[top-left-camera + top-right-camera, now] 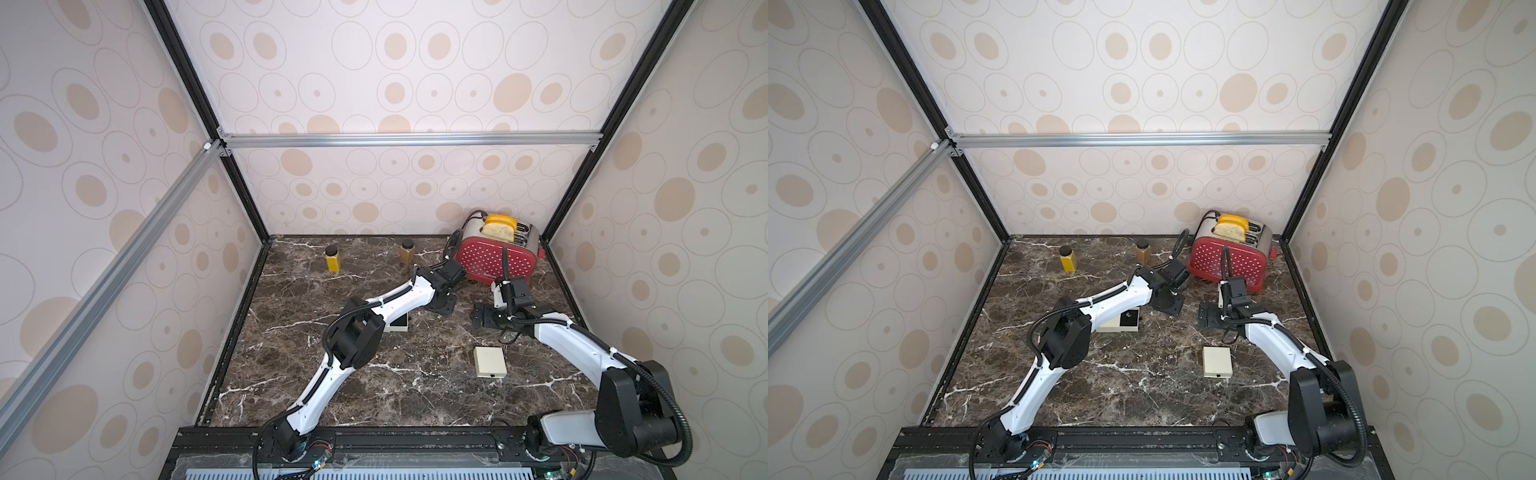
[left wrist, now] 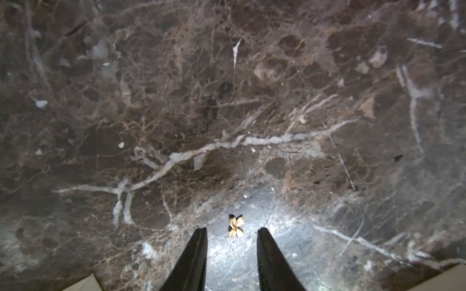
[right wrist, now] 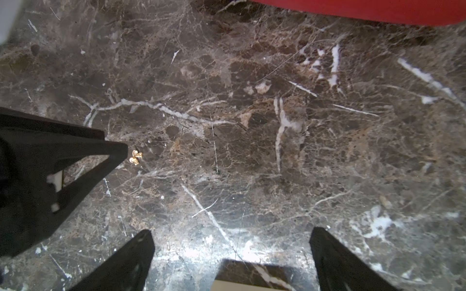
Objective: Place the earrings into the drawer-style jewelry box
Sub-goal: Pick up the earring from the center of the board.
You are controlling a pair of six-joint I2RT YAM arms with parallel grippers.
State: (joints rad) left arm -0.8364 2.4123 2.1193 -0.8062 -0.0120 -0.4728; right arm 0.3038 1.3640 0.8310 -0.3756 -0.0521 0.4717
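Top views: a dark marble bench (image 1: 415, 395) is seen. A red toaster (image 1: 496, 259) with bread in its slots is at the far right corner. A yellow jar (image 1: 332, 258) and a brown jar (image 1: 407, 253) are along the far edge. The left pincer (image 1: 444, 307) is down at the bench just in front of the toaster. The right pincer (image 1: 484, 318) is down near it, not touching. A cream drawer (image 1: 1119, 323) with dark lining is partly covered by the left arm. A small item is seen on the lining, too small to be identified. A cream box (image 1: 490, 361) is set nearer the robot base, well apart from the drawer. The earring cannot be made out here.

Left wrist: the gold earring (image 2: 236, 226) is lying on the bench between the fingers (image 2: 196, 252) of the left pincer (image 2: 232, 228). The jaws are partly parted with a gap on each side, so nothing is grasped.

Right wrist: the right pincer (image 3: 232, 233) is spread wide, released, with only bare bench between its tips. One left pincer finger is seen side-on, with the earring (image 3: 136, 157) just beside its tip. The earring is on the bench, not in the drawer.
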